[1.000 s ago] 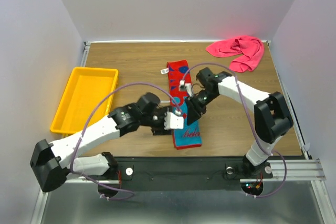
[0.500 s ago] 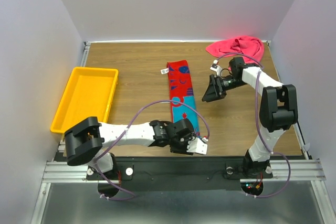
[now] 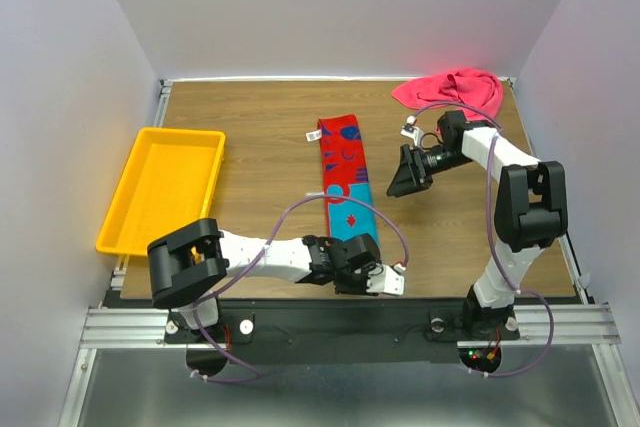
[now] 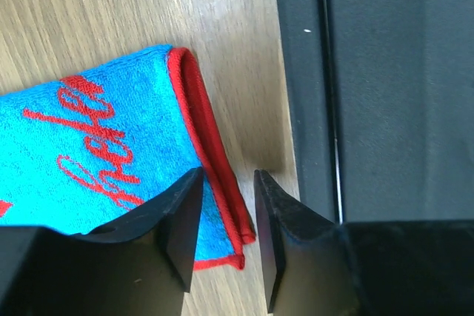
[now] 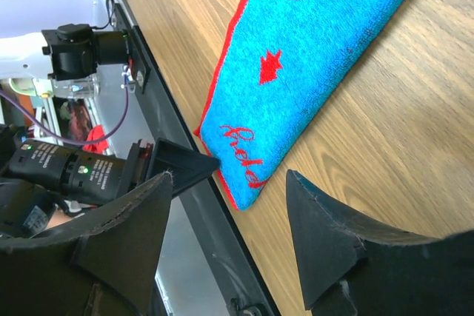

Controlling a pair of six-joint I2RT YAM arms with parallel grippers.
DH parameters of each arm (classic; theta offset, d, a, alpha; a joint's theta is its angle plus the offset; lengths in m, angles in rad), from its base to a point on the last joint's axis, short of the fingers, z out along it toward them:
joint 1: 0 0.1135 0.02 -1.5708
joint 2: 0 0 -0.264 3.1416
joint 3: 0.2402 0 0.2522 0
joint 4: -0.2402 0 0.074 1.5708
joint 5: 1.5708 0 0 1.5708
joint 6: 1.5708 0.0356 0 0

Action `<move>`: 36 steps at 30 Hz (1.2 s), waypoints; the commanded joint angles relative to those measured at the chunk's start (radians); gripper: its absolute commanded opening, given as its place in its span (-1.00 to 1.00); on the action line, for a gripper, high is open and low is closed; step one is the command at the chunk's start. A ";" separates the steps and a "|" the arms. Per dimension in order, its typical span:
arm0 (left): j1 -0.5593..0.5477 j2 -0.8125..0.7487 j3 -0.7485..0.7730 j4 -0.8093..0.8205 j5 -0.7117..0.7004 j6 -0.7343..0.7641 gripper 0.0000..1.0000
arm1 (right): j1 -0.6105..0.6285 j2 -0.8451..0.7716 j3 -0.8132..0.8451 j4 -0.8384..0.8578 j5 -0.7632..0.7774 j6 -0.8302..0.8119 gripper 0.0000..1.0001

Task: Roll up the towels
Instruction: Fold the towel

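Patterned towel (image 3: 346, 187) lies folded in a long strip down the middle of the table (image 3: 250, 127), teal end toward the near edge. Left gripper (image 4: 228, 175) is down at that end, jaws narrowly apart astride the red hem by the strip's corner. Right gripper (image 5: 229, 179) hangs spread wide and empty, just right of the strip. Pink towel (image 3: 455, 92) sits crumpled in the far right corner.

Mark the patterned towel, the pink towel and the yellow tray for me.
patterned towel (image 3: 343, 172), top external view, mid-length of the flat strip.
pink towel (image 3: 455, 95), top external view, centre of the crumpled heap.
yellow tray (image 3: 165, 187), top external view, bare floor inside the rim.
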 commanded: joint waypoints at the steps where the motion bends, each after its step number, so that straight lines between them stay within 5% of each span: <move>1: -0.004 0.002 -0.039 0.062 -0.027 0.001 -0.14 | -0.011 -0.023 0.020 -0.036 -0.009 -0.046 0.35; 10: -0.004 0.039 -0.058 0.037 -0.016 0.030 -0.46 | -0.022 -0.005 0.044 -0.102 0.013 -0.101 0.32; 15: -0.002 0.063 -0.055 0.023 -0.016 0.039 -1.00 | -0.028 -0.009 0.060 -0.115 0.020 -0.112 0.32; 28: -0.002 -0.118 0.056 -0.180 0.163 0.055 -1.00 | -0.030 -0.037 0.083 -0.148 -0.001 -0.141 0.38; 32: 0.025 -0.141 0.094 -0.217 0.185 0.081 -1.00 | -0.030 -0.034 0.107 -0.150 -0.006 -0.141 0.99; 36: 0.097 -0.129 0.142 -0.237 0.184 0.116 -1.00 | -0.030 -0.022 0.124 -0.147 -0.004 -0.132 1.00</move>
